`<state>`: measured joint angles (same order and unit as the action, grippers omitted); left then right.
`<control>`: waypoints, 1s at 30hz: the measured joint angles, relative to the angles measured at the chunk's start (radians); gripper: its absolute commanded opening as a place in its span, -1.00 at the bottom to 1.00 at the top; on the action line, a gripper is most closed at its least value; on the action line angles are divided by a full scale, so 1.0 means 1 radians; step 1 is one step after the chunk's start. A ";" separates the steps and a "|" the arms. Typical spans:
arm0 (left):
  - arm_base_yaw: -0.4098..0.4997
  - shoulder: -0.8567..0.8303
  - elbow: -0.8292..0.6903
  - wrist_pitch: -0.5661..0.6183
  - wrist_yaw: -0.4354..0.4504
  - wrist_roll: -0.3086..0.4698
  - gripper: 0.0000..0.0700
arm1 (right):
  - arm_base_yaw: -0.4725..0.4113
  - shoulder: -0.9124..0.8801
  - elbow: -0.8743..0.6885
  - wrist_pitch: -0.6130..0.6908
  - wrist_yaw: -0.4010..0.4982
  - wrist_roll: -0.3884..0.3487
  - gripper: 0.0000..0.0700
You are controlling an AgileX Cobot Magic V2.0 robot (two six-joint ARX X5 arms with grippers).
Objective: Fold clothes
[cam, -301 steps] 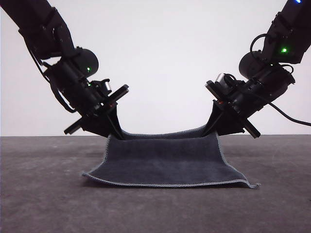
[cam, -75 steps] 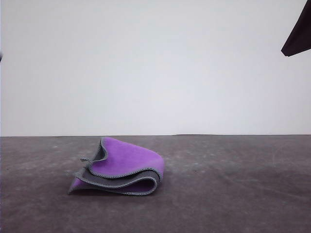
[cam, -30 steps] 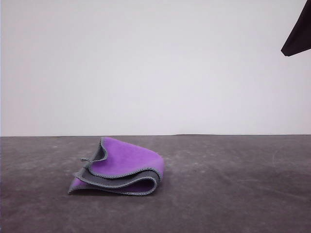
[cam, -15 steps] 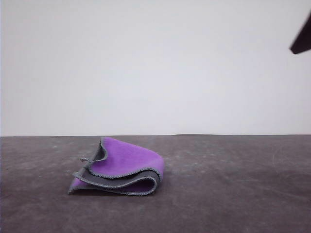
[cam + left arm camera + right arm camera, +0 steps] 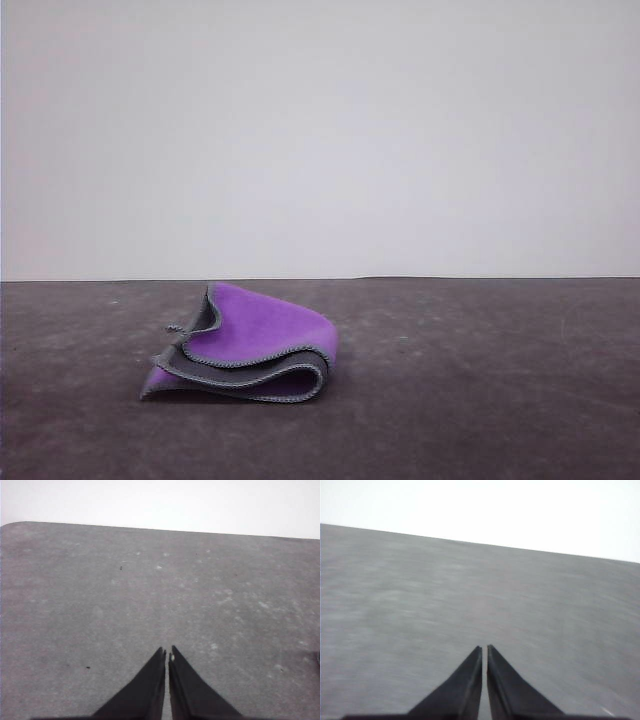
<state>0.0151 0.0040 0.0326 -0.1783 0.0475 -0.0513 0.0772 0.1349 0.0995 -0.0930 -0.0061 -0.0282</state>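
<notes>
Cloth lies folded on the dark grey tabletop, left of the middle in the front view and a little way back from the near edge. It is doubled over into a loose, thick bundle, not flat: the fold bulges round at its right end, and the layers gape apart along the front. The top face is bright purple. A charcoal grey layer shows between the purple ones along the front, and a light grey stitched edge runs in a wavy line along each layer. At the left end the upper layer curls upward, showing its grey face, and a small corner sticks out to the left. The lowest purple layer rests on the tabletop and pokes out at the bottom left. A plain white wall stands behind the tabletop.

In the left wrist view the left claw has its two dark fingers brought together at the tips, with only a thin slit between them and nothing held. It is above bare, speckled tabletop.

In the right wrist view the right claw is likewise closed to a thin slit, holding nothing. The tabletop below it is blurred.
</notes>
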 measured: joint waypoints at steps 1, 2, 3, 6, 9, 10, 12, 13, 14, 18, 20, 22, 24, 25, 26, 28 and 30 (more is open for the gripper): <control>0.000 0.000 0.000 0.000 0.000 0.000 -1.00 | -0.016 -0.016 -0.013 0.000 0.009 0.000 -0.96; 0.000 0.000 0.000 0.000 0.000 0.000 -1.00 | -0.033 -0.032 -0.027 0.000 0.011 0.002 -0.96; 0.000 0.000 0.000 0.000 0.000 0.000 -1.00 | -0.044 -0.046 -0.037 -0.001 0.011 0.002 -0.96; 0.000 0.000 0.000 0.000 0.000 0.000 -1.00 | -0.064 -0.085 -0.055 0.001 0.006 0.003 -0.96; 0.000 0.000 0.000 0.000 0.000 0.000 -1.00 | -0.079 -0.129 -0.078 0.013 0.006 0.007 -0.96; 0.000 0.000 0.000 0.000 0.000 0.000 -1.00 | -0.082 -0.134 -0.083 0.014 0.006 0.008 -0.96; 0.000 0.000 0.000 0.000 0.000 0.000 -1.00 | -0.090 -0.131 -0.084 0.008 0.006 0.010 -0.96; 0.000 0.000 0.000 0.000 0.000 0.000 -1.00 | -0.093 -0.131 -0.084 0.008 0.006 0.010 -0.96; 0.000 0.000 0.000 0.000 0.000 0.000 -1.00 | -0.097 -0.131 -0.084 0.009 0.006 0.010 -0.96; 0.000 0.000 0.000 0.000 0.000 0.000 -1.00 | -0.104 -0.131 -0.084 0.030 0.006 0.010 -0.96; 0.000 0.000 0.000 0.000 0.000 0.000 -1.00 | -0.104 -0.131 -0.084 0.036 0.006 0.010 -0.96; 0.000 0.000 0.000 0.000 0.000 0.000 -1.00 | -0.104 -0.131 -0.084 0.038 0.006 0.010 -0.96; 0.000 0.000 0.000 0.000 0.000 0.000 -1.00 | -0.104 -0.131 -0.084 0.038 0.006 0.010 -0.96; 0.000 0.000 0.000 0.000 0.000 0.000 -1.00 | -0.104 -0.131 -0.084 0.038 0.006 0.010 -0.96; 0.000 0.000 0.000 0.000 0.000 0.000 -1.00 | -0.104 -0.131 -0.084 0.038 0.006 0.010 -0.96; 0.000 0.000 0.000 0.000 0.000 0.000 -1.00 | -0.104 -0.131 -0.084 0.038 0.006 0.010 -0.96; 0.000 0.000 0.000 0.000 0.000 0.000 -1.00 | -0.104 -0.131 -0.084 0.038 0.006 0.010 -0.96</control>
<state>0.0151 0.0044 0.0326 -0.1787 0.0475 -0.0513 -0.0265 0.0044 0.0154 -0.0547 -0.0002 -0.0185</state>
